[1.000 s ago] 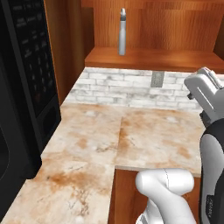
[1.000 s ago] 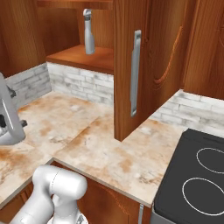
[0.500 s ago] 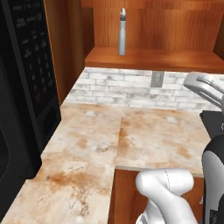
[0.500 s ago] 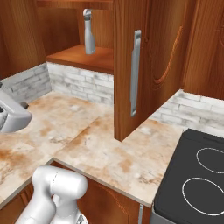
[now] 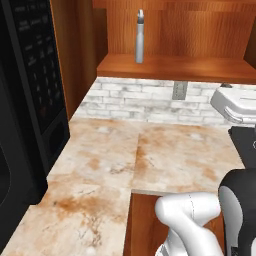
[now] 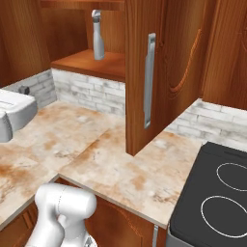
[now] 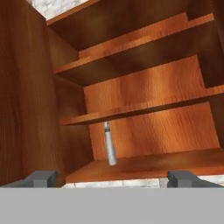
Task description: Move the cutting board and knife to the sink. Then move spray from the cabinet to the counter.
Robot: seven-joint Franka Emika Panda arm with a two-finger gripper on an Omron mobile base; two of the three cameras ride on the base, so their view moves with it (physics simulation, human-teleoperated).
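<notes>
The spray stands upright on the lowest shelf of the open cabinet, near its left end. In the hand view the spray is straight ahead, well beyond my gripper. The gripper is open with nothing between its tips, which point up into the cabinet. My white wrist hovers over the counter, below shelf height. The cutting board, the knife and the sink are out of view.
A tall black appliance front walls off the counter's left side. The open cabinet door with its long metal handle juts out over the counter. A black cooktop lies at the right. A wall outlet sits in the brick backsplash.
My hand has tipped from hanging steeply to lying nearly level, turned towards the cabinet. The spray has not moved.
</notes>
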